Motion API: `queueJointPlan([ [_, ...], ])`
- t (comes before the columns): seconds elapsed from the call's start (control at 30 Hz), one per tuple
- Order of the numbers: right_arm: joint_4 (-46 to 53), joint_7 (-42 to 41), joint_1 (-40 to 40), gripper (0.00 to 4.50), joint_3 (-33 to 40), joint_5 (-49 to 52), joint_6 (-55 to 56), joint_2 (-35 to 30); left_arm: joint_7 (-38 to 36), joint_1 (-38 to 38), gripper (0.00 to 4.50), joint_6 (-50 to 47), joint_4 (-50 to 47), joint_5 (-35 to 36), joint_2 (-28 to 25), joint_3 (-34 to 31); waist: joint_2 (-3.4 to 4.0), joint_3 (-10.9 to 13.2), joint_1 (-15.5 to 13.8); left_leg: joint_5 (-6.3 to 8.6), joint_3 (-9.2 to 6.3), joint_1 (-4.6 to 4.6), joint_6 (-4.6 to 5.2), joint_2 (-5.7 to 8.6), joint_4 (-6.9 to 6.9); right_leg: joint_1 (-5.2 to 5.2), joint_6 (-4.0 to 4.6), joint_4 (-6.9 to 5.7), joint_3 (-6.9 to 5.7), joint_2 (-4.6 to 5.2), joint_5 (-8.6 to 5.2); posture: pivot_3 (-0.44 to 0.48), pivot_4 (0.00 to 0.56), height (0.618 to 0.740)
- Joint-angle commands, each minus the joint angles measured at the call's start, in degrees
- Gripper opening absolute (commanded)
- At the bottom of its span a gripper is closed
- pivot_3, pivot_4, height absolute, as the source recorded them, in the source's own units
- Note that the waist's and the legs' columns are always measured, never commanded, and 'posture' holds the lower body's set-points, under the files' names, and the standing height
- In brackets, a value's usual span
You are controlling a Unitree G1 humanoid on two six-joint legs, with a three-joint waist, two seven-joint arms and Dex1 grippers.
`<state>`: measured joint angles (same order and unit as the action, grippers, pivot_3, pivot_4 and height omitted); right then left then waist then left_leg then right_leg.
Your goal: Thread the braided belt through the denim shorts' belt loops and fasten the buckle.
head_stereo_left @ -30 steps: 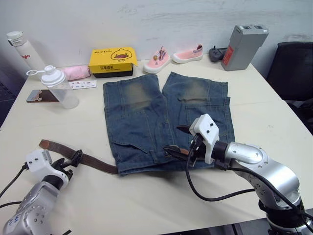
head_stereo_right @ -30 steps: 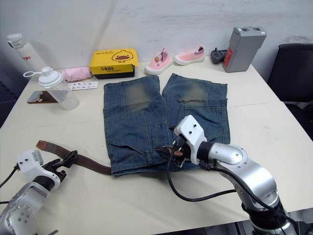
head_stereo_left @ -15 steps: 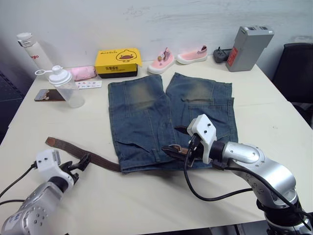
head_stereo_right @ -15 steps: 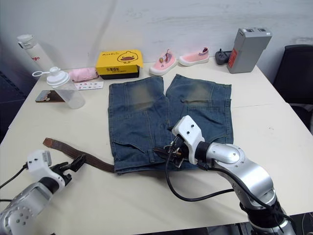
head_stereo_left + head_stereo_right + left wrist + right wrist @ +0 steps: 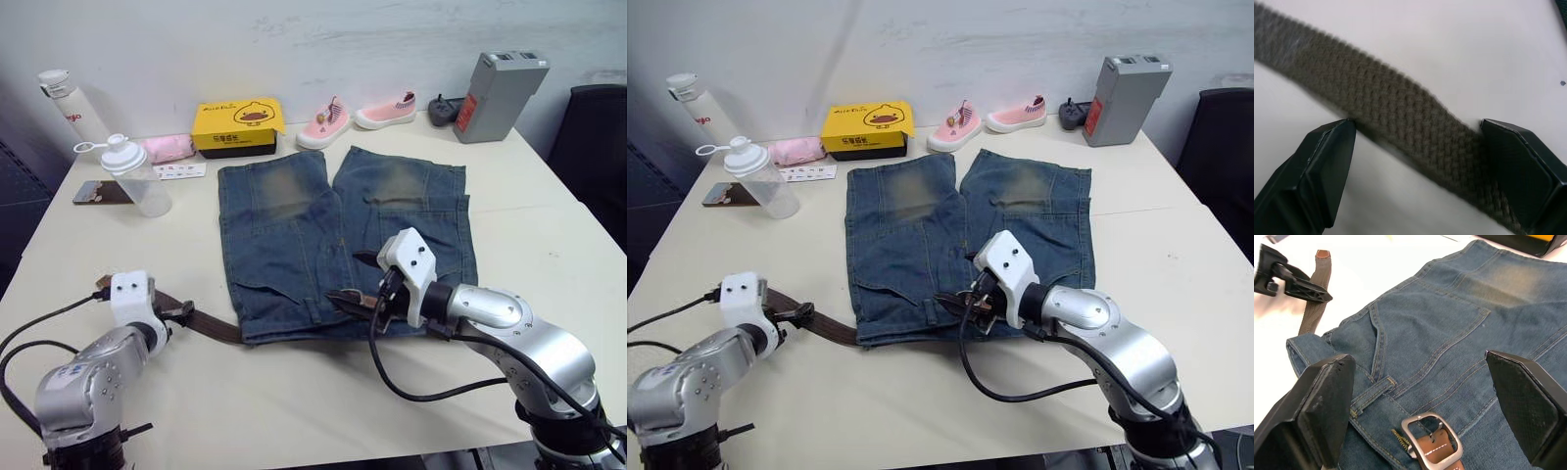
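Note:
The denim shorts point(image 5: 333, 230) lie flat mid-table, waistband nearest me. The braided belt point(image 5: 211, 326) runs along the table from the left and disappears under the waistband's left corner. In the left wrist view the brown weave of the belt point(image 5: 1400, 112) passes between my left gripper's point(image 5: 1415, 127) open fingers, which straddle it. The silver buckle point(image 5: 1432, 433) rests on the waistband, close to a belt loop point(image 5: 1371, 394). My right gripper point(image 5: 355, 281) hovers open just above the waistband, over the buckle, holding nothing.
Along the far edge stand a yellow box point(image 5: 232, 124), two pink shoes point(image 5: 328, 122), a grey battery box point(image 5: 495, 83), a clear shaker point(image 5: 132, 176), a white bottle point(image 5: 67, 103) and a phone point(image 5: 93, 191). A black chair point(image 5: 598, 147) stands at the right.
The camera has shifted. My left gripper has moved forward along the strap toward the shorts and now straddles the belt. The right gripper has stayed in place.

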<state>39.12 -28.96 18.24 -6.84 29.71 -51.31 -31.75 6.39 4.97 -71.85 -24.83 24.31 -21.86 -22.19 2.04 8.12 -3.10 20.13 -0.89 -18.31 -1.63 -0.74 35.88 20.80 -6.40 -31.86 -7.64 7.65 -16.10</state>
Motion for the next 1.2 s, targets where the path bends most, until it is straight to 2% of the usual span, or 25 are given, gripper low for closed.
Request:
queueJointPlan([
  [0.03, 2.8, 0.7, 0.2, 4.50, 1.3, 0.6, 0.2, 0.1, -1.0, -2.9, 3.34, -0.4, 6.3, -3.2, 0.9, 5.4, 0.08, 0.0, 0.0, 0.01, -0.01, 0.01, 0.01, 0.01, 0.00, -0.03, 0.00, 0.01, 0.01, 0.02, 0.00, 0.000, 0.150, 0.739],
  [0.07, 2.9, 0.7, 0.2, 4.50, 1.4, 0.6, 0.1, 0.0, -1.3, -3.0, 3.04, 0.2, 6.6, -3.4, 1.1, 5.4, 0.08, -0.1, 0.0, 0.01, -0.01, 0.02, 0.02, 0.02, 0.00, -0.05, 0.00, 0.01, 0.01, 0.02, 0.00, 0.000, 0.150, 0.739],
  [0.2, 2.8, 0.8, 0.2, 4.50, 1.8, 0.6, 0.0, -0.3, -4.0, -1.7, 1.14, 4.1, 7.1, -2.1, 3.3, 3.3, 0.14, 0.0, 0.1, 0.10, 0.02, 0.02, -0.18, -0.03, -0.08, -0.16, 0.01, 0.02, 0.02, 0.01, -0.02, 0.000, 0.150, 0.739],
  [0.23, 2.8, 0.8, 0.2, 4.50, 1.9, 0.6, 0.0, -0.4, -5.1, -0.9, 0.93, 5.8, 6.7, -0.8, 4.6, 1.9, 0.14, 0.0, 0.1, 0.09, 0.03, 0.02, -0.20, -0.03, -0.10, -0.14, 0.02, 0.02, 0.01, 0.00, -0.03, 0.000, 0.150, 0.739],
  [0.37, 2.5, 0.7, 0.2, 4.50, 2.1, 0.6, 0.2, -0.7, -11.3, 1.0, 0.93, 13.9, 4.6, 2.6, 6.4, -1.2, -0.07, 0.1, -0.2, -0.06, 0.02, -0.06, -0.03, -0.01, 0.03, 0.02, 0.00, 0.01, -0.11, 0.00, -0.03, 0.000, 0.150, 0.739],
  [0.47, 2.4, 0.6, 0.3, 4.50, 2.2, 0.5, 0.2, -0.9, -16.4, 1.6, 0.93, 22.4, 3.3, 3.3, 4.9, -2.8, -0.58, 0.2, 0.0, -0.09, 0.08, -0.31, -0.05, -0.02, 0.05, 0.23, 0.03, 0.00, -0.13, -0.04, 0.00, 0.000, 0.150, 0.739],
  [0.53, 2.3, 0.5, 0.4, 4.50, 2.3, 0.5, 0.2, -1.0, -21.0, 3.0, 0.93, 26.9, 1.0, 7.1, 4.5, -5.2, -0.93, 0.2, 0.3, -0.09, 0.09, -0.47, -0.05, -0.07, 0.05, 0.37, 0.06, 0.01, -0.13, -0.10, 0.06, 0.000, 0.150, 0.739],
  [0.6, 2.2, 0.4, 0.5, 4.50, 2.3, 0.5, 0.2, -1.2, -27.6, 3.5, 0.93, 27.6, -2.1, 11.5, 1.7, -5.2, -1.16, 0.1, 0.4, -0.10, 0.08, -0.63, -0.05, -0.08, 0.06, 0.51, 0.07, 0.02, -0.12, -0.12, 0.07, 0.000, 0.150, 0.739],
  [0.8, 1.6, 0.0, 1.2, 4.50, 1.7, 0.1, 0.8, -1.4, -47.3, 2.8, 0.93, 24.9, -3.7, 19.0, -12.3, -0.7, -0.87, 0.0, 1.4, -0.19, 0.40, -0.77, 0.04, -0.08, 0.02, 0.58, 0.04, 0.01, -0.12, -0.17, 0.14, 0.000, 0.150, 0.739],
  [0.93, 0.8, -1.0, 2.4, 4.50, 0.3, -1.6, 2.4, -2.3, -59.7, 3.7, 0.93, 25.7, -2.3, 18.7, -20.9, 6.3, -0.84, 0.1, 1.8, -0.23, 0.45, -0.76, 0.01, -0.13, 0.04, 0.69, 0.09, 0.09, -0.11, -0.21, 0.11, 0.000, 0.150, 0.739],
  [1.07, 0.4, -3.1, 3.9, 4.50, -6.9, -10.3, 9.1, -6.6, -68.2, 5.9, 0.93, 30.5, 1.4, 15.3, -25.1, 13.6, -0.64, 0.1, 1.7, -0.22, 0.48, -0.78, 0.06, -0.11, -0.05, 0.78, 0.17, 0.10, -0.06, -0.20, 0.08, 0.000, 0.150, 0.739],
  [1.2, -1.2, -4.0, 4.7, 4.50, -16.5, -19.7, 18.1, -6.4, -73.8, 11.6, 0.93, 32.8, 4.9, 15.0, -24.9, 19.1, -0.71, 0.1, 1.8, -0.24, 0.50, -0.77, 0.07, -0.12, -0.14, 0.80, 0.18, 0.14, -0.08, -0.24, 0.07, 0.000, 0.150, 0.739],
])
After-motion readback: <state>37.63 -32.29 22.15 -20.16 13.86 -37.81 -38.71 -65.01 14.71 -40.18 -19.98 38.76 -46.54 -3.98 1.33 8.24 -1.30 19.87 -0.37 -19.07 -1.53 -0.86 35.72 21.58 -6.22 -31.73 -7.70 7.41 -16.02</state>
